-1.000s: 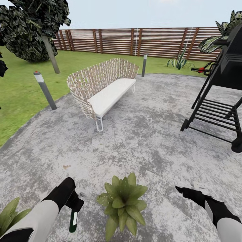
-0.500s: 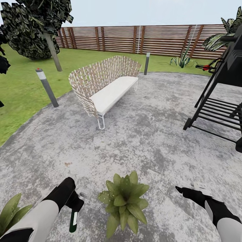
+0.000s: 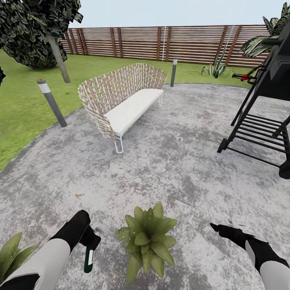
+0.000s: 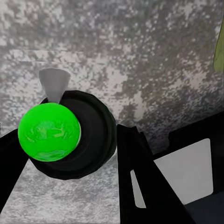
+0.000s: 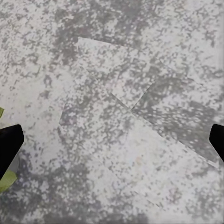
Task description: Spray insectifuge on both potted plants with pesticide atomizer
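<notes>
pesticide atomizer (image 3: 89,257): we grip it in our left gripper (image 3: 91,241), at 9 o'clock of the near plant
potted plant (image 3: 147,240): between our arms, on grey paving
second potted plant (image 3: 12,255): 9 o'clock, beyond the left arm
right gripper (image 3: 219,227): fingers spread, empty

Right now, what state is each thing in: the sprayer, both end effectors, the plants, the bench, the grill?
pesticide atomizer: held in the left end effector, body hanging down, off the ground.
Right end effector: open, empty, over bare paving.
Middle potted plant: upright on the paving between the arms.
Left-edge potted plant: partly in view, leaves up.
Wicker bench: upright, seat bare.
Grill: standing, lid shut.
</notes>
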Controlling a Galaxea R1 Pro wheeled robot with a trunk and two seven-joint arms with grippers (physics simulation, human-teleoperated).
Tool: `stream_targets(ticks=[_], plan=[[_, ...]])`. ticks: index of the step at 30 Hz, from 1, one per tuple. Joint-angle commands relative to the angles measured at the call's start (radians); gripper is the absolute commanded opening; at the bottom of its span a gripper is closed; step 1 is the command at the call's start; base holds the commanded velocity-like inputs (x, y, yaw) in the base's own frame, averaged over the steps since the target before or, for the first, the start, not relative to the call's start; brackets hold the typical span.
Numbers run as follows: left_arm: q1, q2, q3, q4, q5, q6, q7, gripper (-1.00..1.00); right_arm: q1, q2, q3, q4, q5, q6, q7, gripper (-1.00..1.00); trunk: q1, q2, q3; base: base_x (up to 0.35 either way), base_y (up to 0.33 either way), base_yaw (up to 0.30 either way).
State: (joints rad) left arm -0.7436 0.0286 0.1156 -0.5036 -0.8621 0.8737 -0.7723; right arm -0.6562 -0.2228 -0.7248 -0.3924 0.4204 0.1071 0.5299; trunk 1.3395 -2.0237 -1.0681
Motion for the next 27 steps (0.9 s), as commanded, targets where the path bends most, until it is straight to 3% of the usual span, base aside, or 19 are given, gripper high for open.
stream_targets(ticks=[1,6,11,22,27], plan=[[0.000,-0.001,0.006,-0.002,-0.011,0.002,-0.010,-1.00,-0.001,0.001,-0.008,-0.002,0.005,0.006,0.008,1.00,0.000,0.000,-0.001,0.000,0.000,-0.002],[0.000,-0.001,0.006,-0.002,-0.011,0.002,-0.010,-1.00,-0.001,0.001,-0.008,-0.002,0.005,0.006,0.008,1.00,0.000,0.000,-0.001,0.000,0.000,0.000],[0.000,-0.001,0.003,-0.001,-0.011,0.002,-0.010,-1.00,-0.002,0.001,-0.008,-0.002,0.005,0.006,0.008,1.00,0.019,-0.035,-0.017,0.000,0.000,0.000],[0.000,-0.007,0.001,0.007,-0.008,0.002,-0.013,-1.00,-0.001,0.001,-0.008,-0.002,0.005,0.006,0.008,1.00,0.019,-0.035,-0.017,-0.001,0.000,0.000],[0.000,-0.011,0.001,0.008,-0.008,0.002,-0.013,-1.00,-0.001,0.001,-0.008,-0.002,0.005,0.006,0.007,1.00,0.019,-0.035,-0.018,-0.193,-0.013,0.093]])
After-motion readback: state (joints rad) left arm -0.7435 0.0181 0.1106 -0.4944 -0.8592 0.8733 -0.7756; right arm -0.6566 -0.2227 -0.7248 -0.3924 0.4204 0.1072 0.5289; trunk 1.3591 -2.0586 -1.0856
